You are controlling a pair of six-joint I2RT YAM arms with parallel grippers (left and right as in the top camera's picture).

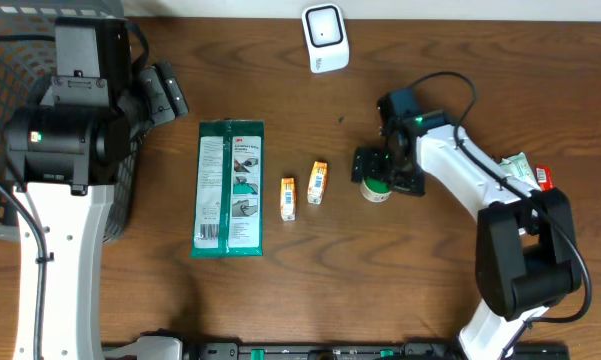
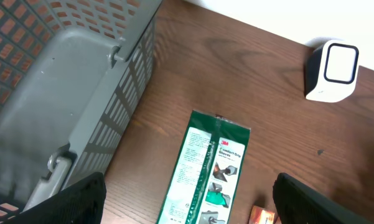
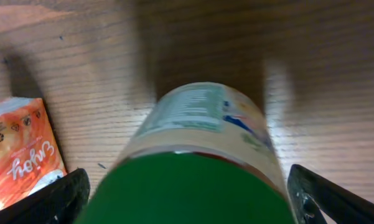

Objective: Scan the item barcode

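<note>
On the wooden table, a green-lidded jar stands upright at 3 o'clock from two small orange boxes. The right gripper hangs over it with its fingers spread wide to either side, and the blurred wrist view shows no clamping. At 9 o'clock from the boxes lies a flat green packet. Farther off, the left gripper hovers wide open and empty beside a grey basket at 10 o'clock, and a white barcode scanner stands at 12 o'clock near the far edge.
</note>
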